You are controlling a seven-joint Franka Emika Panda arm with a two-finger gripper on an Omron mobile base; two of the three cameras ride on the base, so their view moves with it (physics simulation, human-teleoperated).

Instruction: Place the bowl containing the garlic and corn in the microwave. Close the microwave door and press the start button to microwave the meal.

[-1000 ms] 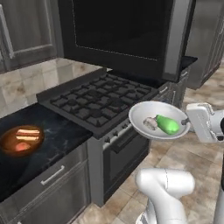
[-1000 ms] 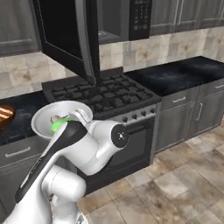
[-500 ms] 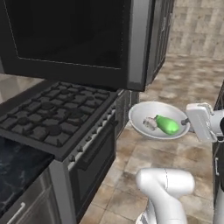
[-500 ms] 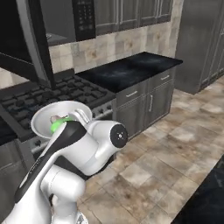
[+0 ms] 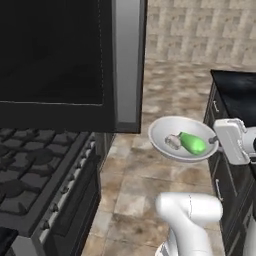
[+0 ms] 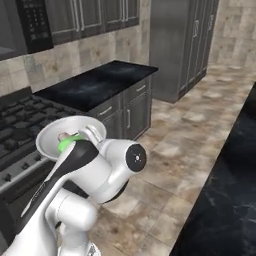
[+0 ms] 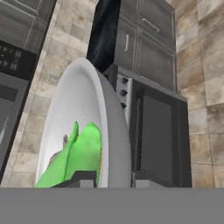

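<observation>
- We see the tool (image 7: 111,177) closed on the rim of the bowl (image 5: 170,132), one dark fingertip inside the rim and one outside it in the hand view.
- The bowl is carried in the air above the tiled floor (image 5: 150,175), clear of any desk, and sits roughly level in the left base view.
- The corn (image 5: 192,143) lies inside the bowl on the side nearest the tool, long and bright green.
- The garlic (image 5: 173,141) rests just beside the corn, touching or nearly touching it, toward the middle of the bowl.
- In the left base view the microwave door (image 5: 70,65) stands open and hangs large at the upper left; its grey strip faces the bowl, which is near its lower corner but apart from it.
- Below the door we see the stove (image 5: 35,175) with its black grates and a row of knobs along the front.
- In the right base view the bowl (image 6: 55,137) sits over the stove's front edge, with a black desk (image 6: 95,82) and grey cabinets beyond it.
</observation>
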